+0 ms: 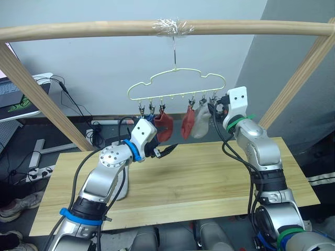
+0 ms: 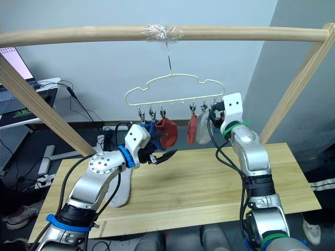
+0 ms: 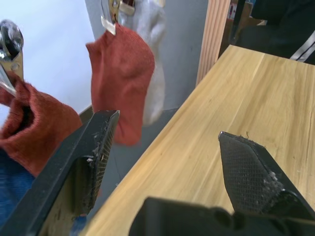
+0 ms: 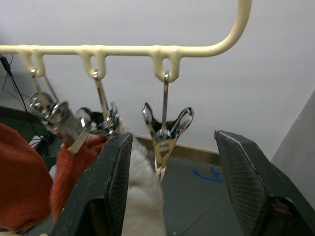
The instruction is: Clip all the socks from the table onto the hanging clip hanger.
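The pale yellow clip hanger (image 1: 175, 83) hangs from the wooden pole. Clipped on it are a blue sock (image 2: 149, 128), two rust red socks (image 1: 165, 125) (image 1: 187, 123) and a light grey sock (image 1: 200, 123). Another light grey sock (image 2: 120, 192) lies on the table (image 1: 209, 172), partly under my left arm. My left gripper (image 1: 167, 150) is open and empty, just below the left rust red sock (image 3: 123, 83). My right gripper (image 4: 172, 172) is open at the hanger's right end, with an empty metal clip (image 4: 166, 130) between its fingers beside the grey sock (image 4: 142, 201).
A thick wooden frame pole (image 1: 157, 27) spans the top, with slanted wooden posts (image 1: 47, 104) (image 1: 298, 78) at both sides behind the table. A desk with a laptop (image 2: 13, 78) and floor cables (image 1: 78, 112) lie at the far left.
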### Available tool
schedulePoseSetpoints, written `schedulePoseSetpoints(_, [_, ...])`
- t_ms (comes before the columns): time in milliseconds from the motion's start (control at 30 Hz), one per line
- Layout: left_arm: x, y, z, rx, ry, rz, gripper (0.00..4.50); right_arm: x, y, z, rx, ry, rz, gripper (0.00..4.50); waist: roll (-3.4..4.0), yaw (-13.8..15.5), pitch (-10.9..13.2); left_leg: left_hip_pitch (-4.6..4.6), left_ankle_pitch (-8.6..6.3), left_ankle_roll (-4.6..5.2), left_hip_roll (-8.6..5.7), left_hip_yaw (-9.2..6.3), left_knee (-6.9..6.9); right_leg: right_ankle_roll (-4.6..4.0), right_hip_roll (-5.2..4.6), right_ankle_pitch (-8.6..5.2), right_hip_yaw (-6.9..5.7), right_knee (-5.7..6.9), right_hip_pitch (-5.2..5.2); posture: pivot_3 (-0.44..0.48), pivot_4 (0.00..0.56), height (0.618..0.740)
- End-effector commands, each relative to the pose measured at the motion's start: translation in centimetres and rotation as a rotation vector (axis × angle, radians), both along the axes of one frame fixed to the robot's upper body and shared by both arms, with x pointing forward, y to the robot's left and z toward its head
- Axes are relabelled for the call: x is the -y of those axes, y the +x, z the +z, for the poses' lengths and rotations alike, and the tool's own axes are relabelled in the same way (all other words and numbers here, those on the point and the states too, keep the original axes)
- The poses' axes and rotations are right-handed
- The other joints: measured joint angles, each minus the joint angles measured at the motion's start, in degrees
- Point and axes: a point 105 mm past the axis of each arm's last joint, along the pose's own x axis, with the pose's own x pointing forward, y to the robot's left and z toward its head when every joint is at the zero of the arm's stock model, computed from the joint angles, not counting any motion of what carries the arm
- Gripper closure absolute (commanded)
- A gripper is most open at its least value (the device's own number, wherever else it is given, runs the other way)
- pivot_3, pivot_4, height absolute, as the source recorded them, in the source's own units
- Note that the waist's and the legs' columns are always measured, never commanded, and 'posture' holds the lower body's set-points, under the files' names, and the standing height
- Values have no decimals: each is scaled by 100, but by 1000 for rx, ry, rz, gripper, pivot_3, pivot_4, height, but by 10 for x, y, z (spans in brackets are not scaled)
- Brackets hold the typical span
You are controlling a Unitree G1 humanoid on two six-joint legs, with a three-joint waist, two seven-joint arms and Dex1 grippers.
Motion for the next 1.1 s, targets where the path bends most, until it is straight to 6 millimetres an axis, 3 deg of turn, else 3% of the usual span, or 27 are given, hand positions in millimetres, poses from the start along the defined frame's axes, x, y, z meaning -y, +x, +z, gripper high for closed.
schedulePoseSetpoints(33, [2, 0, 14, 49, -16, -9, 790, 0, 4, 17, 70, 11, -5, 1763, 0, -2, 0, 0, 0, 0, 0, 0, 0, 0, 0, 0, 0, 0, 0, -30, 142, 737])
schedulePoseSetpoints(133, [2, 0, 14, 51, -16, -9, 790, -4, 7, 19, 78, 21, 4, 1763, 0, -6, 0, 0, 0, 0, 0, 1, -1, -2, 0, 1, 1, 1, -1, -30, 142, 737])
schedulePoseSetpoints(267, [2, 0, 15, 52, -16, -9, 790, -7, 9, 21, 82, 31, 16, 2939, 0, -2, 0, 1, 0, 0, 0, -1, 0, -3, 0, 2, 0, 3, -1, -30, 142, 737])
schedulePoseSetpoints(500, [5, -1, 24, 49, -75, -22, 790, -13, 12, 25, 86, 58, 32, 2939, 0, 2, 0, 0, 0, 0, 0, 0, -1, -5, 0, 3, 0, 2, -1, -26, 142, 737])
schedulePoseSetpoints(700, [13, -15, 47, 43, -192, -121, 790, -16, 14, 27, 90, 65, 41, 2939, 0, 3, 0, -1, 0, 0, 0, 0, 0, -5, 0, 3, 0, 2, -1, -26, 141, 737])
schedulePoseSetpoints(1100, [18, -23, 57, 68, -188, -212, 790, -17, 14, 28, 94, 75, 50, 2939, 0, 3, 0, 0, 0, 0, 0, 0, 1, -4, 0, 2, 0, 3, -1, -23, 137, 737])
